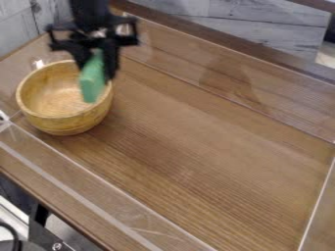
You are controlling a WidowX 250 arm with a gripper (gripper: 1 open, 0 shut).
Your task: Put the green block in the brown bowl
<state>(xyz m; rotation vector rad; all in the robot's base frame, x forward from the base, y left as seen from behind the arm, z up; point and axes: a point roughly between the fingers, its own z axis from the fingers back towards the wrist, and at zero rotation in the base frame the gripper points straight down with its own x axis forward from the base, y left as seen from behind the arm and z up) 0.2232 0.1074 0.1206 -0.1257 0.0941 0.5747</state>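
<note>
Green block (pixel 92 76) hangs blurred above brown bowl (pixel 62 96); pincer (pixel 92 49) clamped on its hidden top.

Green block aloft over the brown bowl's rim

We see the green block (pixel 92 76) — a small, flat, elongated bar of solid bright green — hanging nearly upright, its long axis close to vertical with a slight tilt, its top end clamped in the pincer (pixel 93 56) and its lower end free in the air. It is a little blurred. In the camera view it overlaps the right-hand inner edge of the brown bowl (pixel 39 108), and we cannot tell whether it touches the wood. The bowl — round, light-brown wood with a thick rim and visible grain, far wider than the block — sits upright at the left of the desk (pixel 222 147), its hollow open to us.
</note>
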